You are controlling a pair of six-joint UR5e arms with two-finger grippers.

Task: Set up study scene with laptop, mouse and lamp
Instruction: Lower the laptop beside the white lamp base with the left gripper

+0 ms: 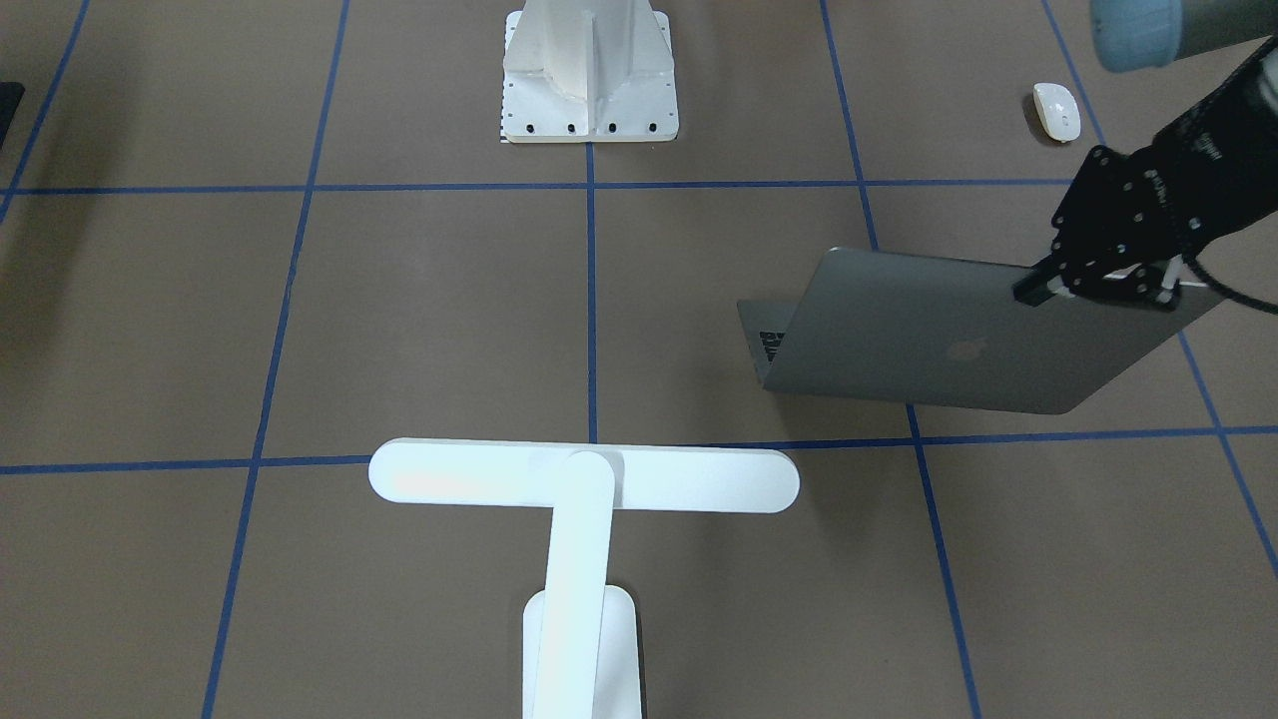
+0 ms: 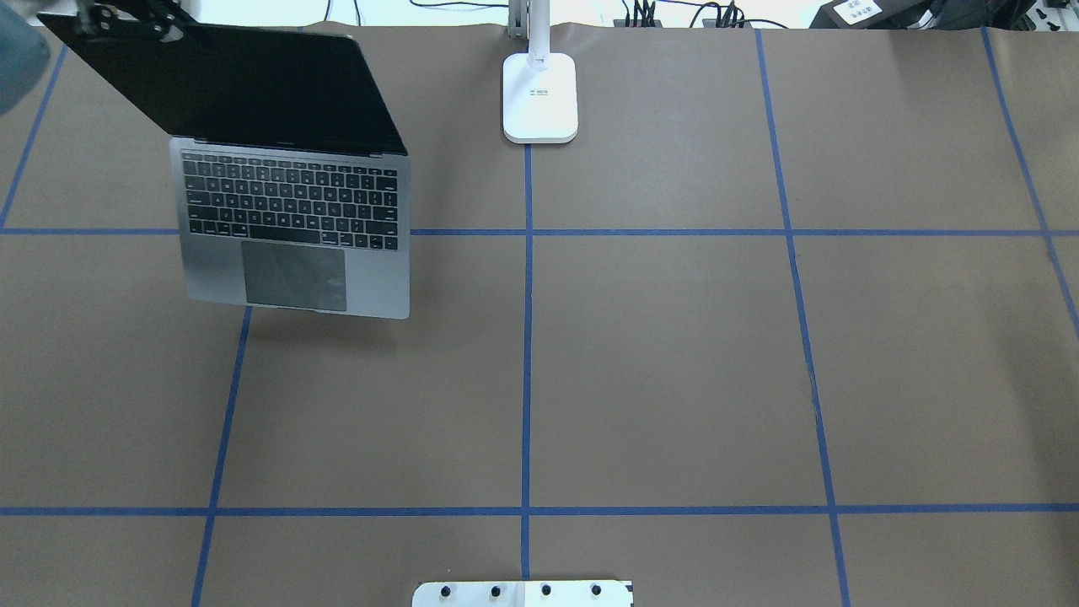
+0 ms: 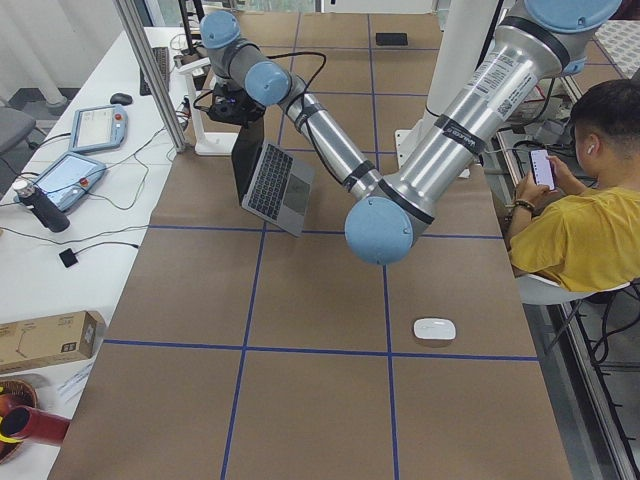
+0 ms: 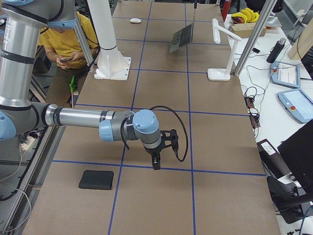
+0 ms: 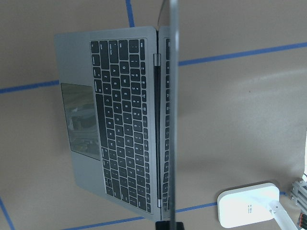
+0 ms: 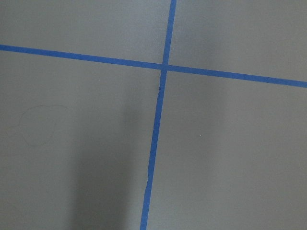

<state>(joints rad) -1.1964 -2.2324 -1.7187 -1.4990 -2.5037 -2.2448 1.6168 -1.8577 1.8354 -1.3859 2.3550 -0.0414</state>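
The laptop (image 2: pixel 375 282) had a smooth, matt grey metal shell. Its screen (image 2: pixel 253 84) was glossy black, its keys (image 2: pixel 287 198) were matt black plastic, and the trackpad (image 2: pixel 293 276) showed a smudged sheen. The mouse (image 1: pixel 1056 110) was glossy white plastic. The lamp (image 1: pixel 579 479) was smooth white plastic with a soft satin shine. Matt brown paper (image 2: pixel 674 354), faintly creased, covered the table, crossed by blue tape (image 2: pixel 527 379). The pedestal (image 1: pixel 589 80) looked like white-painted metal, slightly glossy. The left gripper (image 1: pixel 1098 285) was matt black. The left arm (image 3: pixel 330 140) had silvery metal tubes and pale blue caps (image 3: pixel 380 230). The mat (image 4: pixel 97 179) was dull black.
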